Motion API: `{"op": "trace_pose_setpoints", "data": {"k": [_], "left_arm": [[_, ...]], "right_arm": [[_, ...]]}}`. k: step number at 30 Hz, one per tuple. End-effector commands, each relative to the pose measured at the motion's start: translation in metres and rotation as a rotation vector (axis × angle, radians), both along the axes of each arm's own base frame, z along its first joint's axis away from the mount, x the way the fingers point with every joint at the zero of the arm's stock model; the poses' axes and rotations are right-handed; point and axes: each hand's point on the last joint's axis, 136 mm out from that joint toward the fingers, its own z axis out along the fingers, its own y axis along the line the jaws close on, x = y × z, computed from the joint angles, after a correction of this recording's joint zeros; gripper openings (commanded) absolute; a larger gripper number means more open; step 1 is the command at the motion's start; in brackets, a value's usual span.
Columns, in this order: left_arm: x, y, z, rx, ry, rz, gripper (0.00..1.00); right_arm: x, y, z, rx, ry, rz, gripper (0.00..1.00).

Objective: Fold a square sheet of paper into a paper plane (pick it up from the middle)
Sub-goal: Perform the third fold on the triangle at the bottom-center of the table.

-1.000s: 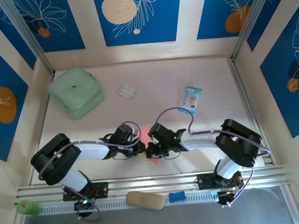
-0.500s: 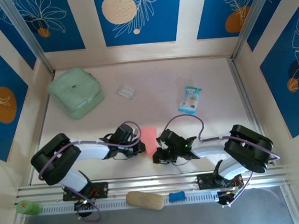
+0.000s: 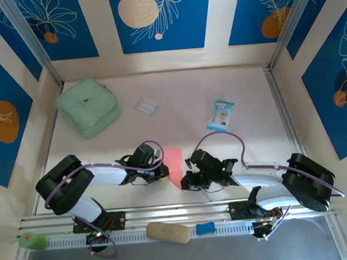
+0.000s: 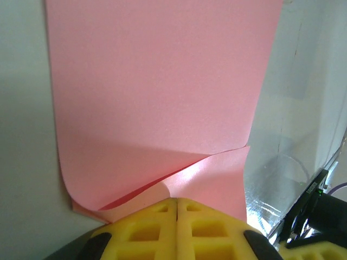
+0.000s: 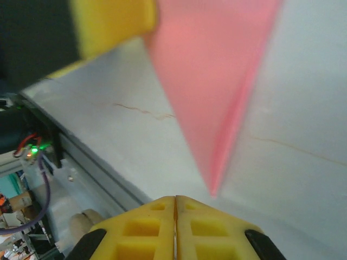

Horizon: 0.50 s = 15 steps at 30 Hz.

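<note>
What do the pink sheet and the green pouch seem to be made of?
The pink sheet: thin paper, matte with a faint sheen; it curls and holds a sharp crease. The green pouch: probably soft fabric or padded plastic, matte; rounded edges, too far to tell more.

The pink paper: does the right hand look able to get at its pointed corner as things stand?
Probably yes. The corner of the pink paper lies just ahead of the right hand with nothing between. The left hand is shut on another edge. The right hand, shut now, must open first.
</note>
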Motion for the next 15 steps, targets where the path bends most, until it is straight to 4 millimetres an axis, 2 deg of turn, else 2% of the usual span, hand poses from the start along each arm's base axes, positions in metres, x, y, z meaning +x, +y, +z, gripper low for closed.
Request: {"op": "trace_pose_setpoints", "data": {"k": [1, 4, 8, 11, 15], "left_arm": [[-0.003, 0.009, -0.012, 0.053, 0.014, 0.018, 0.0], [-0.003, 0.008, -0.012, 0.052, 0.015, 0.016, 0.0], [-0.003, 0.008, -0.012, 0.051, 0.016, 0.014, 0.0], [-0.003, 0.007, -0.011, 0.048, 0.015, 0.013, 0.0], [-0.002, 0.007, -0.009, 0.045, 0.009, 0.011, 0.0]], "right_arm": [[0.012, 0.007, 0.011, -0.001, -0.019, 0.007, 0.08], [0.024, 0.016, 0.008, -0.017, -0.017, 0.001, 0.08], [0.034, 0.024, -0.006, -0.046, 0.008, -0.007, 0.08], [0.032, 0.024, -0.02, -0.066, 0.04, -0.006, 0.08], [0.018, 0.008, -0.044, -0.129, 0.099, -0.014, 0.07]]}}
